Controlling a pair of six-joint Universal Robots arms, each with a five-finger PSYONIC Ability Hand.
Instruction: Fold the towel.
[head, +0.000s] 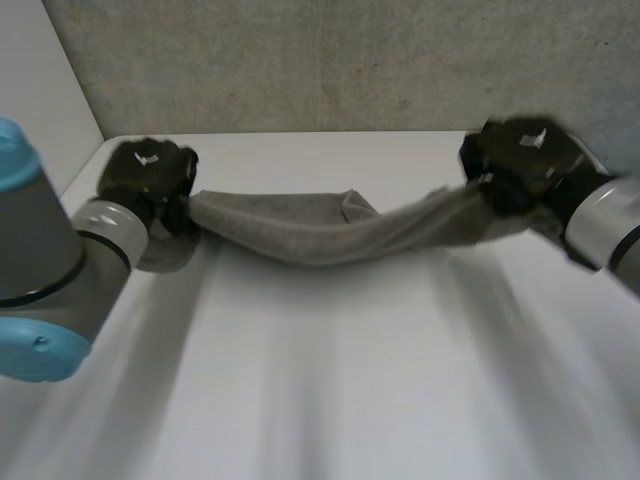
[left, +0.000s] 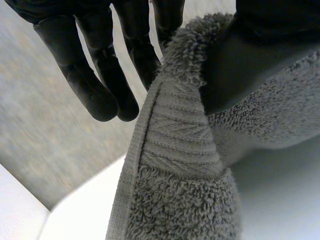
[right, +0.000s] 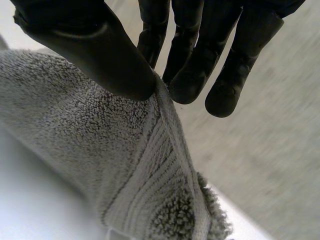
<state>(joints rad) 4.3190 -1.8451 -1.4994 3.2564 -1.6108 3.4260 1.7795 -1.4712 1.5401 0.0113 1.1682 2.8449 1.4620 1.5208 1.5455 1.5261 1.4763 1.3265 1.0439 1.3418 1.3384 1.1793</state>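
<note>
A grey terry towel hangs in a sagging band between my two hands above the white table. My left hand holds its left end; in the left wrist view the thumb pinches the towel's ribbed border against the fingers. My right hand holds the right end; in the right wrist view the thumb presses the towel against the fingers near a corner with a ribbed band.
A grey wall stands just behind the table's far edge. A white side panel rises at the left. The table's near half lies bare in front of the hanging towel.
</note>
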